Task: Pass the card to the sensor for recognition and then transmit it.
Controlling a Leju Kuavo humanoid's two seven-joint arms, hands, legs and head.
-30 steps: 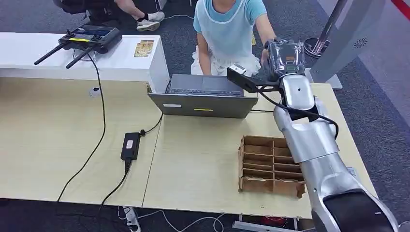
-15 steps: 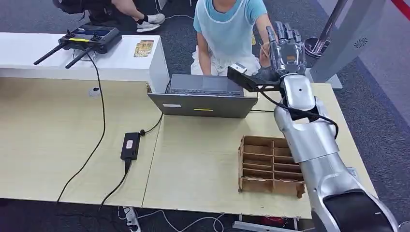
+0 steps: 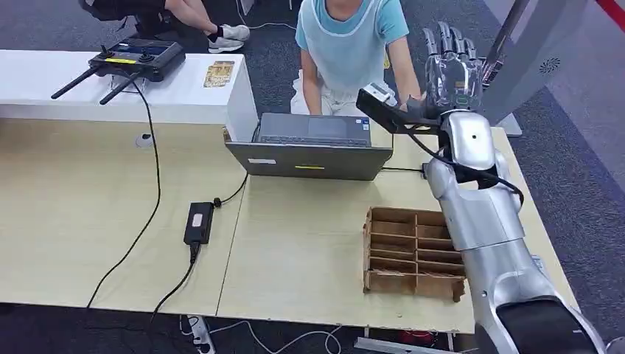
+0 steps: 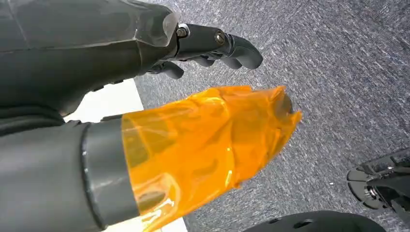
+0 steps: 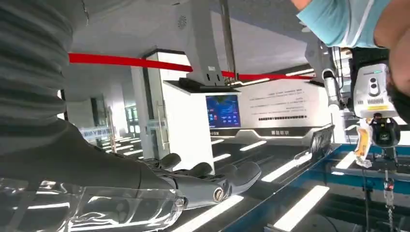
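Up top, right robot hand point(image 3: 451, 65) spread flat w/ nothing held, beside person point(image 3: 346, 46); no legible labels.

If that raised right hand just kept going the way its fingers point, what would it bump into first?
Probably nothing close: the right hand is open, fingers pointing up and away over the table's far edge. The person stands just beside that line, the grey stand on the other side. Depth is hard to judge.

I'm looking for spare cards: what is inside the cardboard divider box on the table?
The cardboard divider box shows bare slots with nothing visible in them. Its upper right corner is covered by the robot's right arm, so that corner cannot be checked.
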